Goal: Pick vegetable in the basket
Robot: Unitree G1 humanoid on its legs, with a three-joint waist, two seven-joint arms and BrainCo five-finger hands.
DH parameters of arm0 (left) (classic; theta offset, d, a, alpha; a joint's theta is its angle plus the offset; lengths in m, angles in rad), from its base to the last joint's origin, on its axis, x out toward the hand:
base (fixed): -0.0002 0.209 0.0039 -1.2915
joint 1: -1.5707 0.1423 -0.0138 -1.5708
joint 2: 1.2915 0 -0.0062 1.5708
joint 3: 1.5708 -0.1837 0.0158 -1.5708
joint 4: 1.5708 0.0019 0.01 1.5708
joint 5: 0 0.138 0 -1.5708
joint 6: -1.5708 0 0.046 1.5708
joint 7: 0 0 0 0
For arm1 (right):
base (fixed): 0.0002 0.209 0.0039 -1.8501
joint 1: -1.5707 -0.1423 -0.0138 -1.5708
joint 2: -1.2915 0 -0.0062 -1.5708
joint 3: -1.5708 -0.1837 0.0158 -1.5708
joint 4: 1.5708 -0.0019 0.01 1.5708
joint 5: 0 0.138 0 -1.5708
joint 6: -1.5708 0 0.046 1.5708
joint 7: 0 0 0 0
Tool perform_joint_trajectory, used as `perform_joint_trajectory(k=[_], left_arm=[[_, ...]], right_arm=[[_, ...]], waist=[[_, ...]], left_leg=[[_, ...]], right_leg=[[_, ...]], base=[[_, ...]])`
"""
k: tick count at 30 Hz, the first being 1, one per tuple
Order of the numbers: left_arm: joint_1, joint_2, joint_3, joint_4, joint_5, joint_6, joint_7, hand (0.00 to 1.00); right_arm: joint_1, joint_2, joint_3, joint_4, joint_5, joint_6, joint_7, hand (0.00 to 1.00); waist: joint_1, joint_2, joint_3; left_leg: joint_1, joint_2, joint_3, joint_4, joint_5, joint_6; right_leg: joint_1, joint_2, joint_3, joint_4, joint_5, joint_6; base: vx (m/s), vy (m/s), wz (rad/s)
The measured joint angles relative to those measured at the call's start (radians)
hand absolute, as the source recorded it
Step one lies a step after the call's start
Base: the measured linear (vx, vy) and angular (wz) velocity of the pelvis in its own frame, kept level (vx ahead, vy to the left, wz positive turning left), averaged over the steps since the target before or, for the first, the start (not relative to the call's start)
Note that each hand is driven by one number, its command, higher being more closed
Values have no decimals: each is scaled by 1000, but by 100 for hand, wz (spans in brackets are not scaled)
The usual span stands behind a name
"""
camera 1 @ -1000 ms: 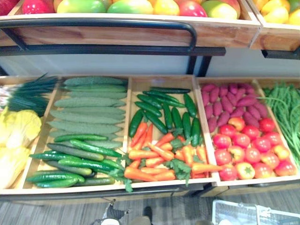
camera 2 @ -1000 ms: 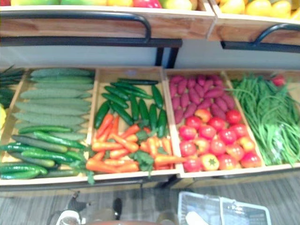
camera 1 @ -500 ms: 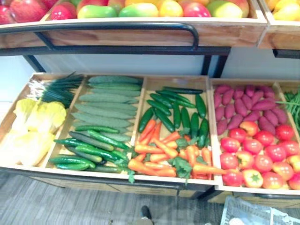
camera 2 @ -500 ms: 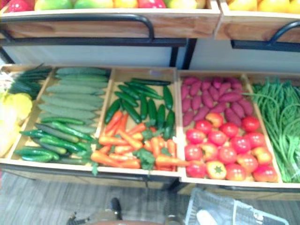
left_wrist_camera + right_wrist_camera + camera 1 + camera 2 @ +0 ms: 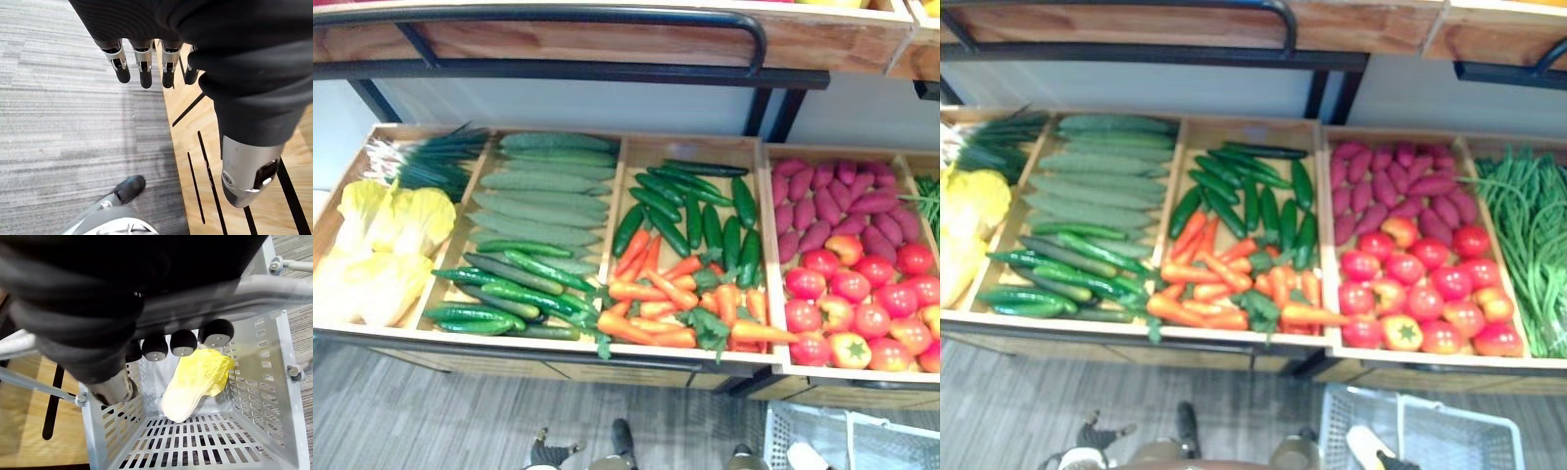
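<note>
A long wooden display holds yellow cabbages, scallions, pale and dark cucumbers, carrots, purple sweet potatoes, tomatoes and green beans. Below its right front hangs a white slotted basket. In the right wrist view my right hand is curled round the basket's grey handle, and one yellow cabbage lies inside the basket. My left hand hangs with straight fingers beside the stand's wooden front panel, holding nothing.
An upper wooden shelf with a black rail overhangs the back of the display. Black posts stand behind the trays. Grey striped floor runs along the front of the stand.
The whole picture has shifted: the fruit on the upper shelf has slid up nearly out of sight and more of the basket shows at the bottom right. The vegetables have not moved.
</note>
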Motion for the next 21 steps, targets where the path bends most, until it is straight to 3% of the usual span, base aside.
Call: perform_joint_trajectory(k=[2, 5, 8, 15, 21], left_arm=[[8, 16, 1, 0, -1, 1, -2, 0], [27, 27, 4, 0, -2, 0, -19, 0], [48, 12, 35, 5, -15, -1, -33, 0], [74, -25, 114, 61, -82, -2, -56, 0], [64, -32, 117, 69, -84, -22, -66, 0]], right_arm=[[-11, 17, 12, 4, 0, 1, 13, 100], [-5, 42, 20, 14, 0, 0, 21, 100], [-18, 36, 21, 50, 1, -2, 24, 100], [-18, 33, 4, 93, 10, -5, 42, 100], [-7, 6, -2, 122, 17, -7, 44, 100]], waist=[[1, -22, 21], [4, -45, 16], [29, -45, 3], [29, -39, -28], [19, -21, -39]], left_leg=[[12, 2, -7, 0, -4, 3], [15, -2, -24, 0, -5, 3], [12, 15, -25, 0, -10, -4], [33, 37, -11, 0, -30, -39], [68, 47, -13, 0, -33, -43]], right_leg=[[6, 6, 3, 34, -42, -69], [8, 21, 49, 46, -52, -71], [40, 47, 41, -37, -37, -47], [88, 72, 39, -111, 18, 27], [128, 82, 6, -116, 18, 26]], base=[[3, 30, 14], [35, -12, 23], [72, -35, -2], [142, -45, -10], [145, -51, -1]])
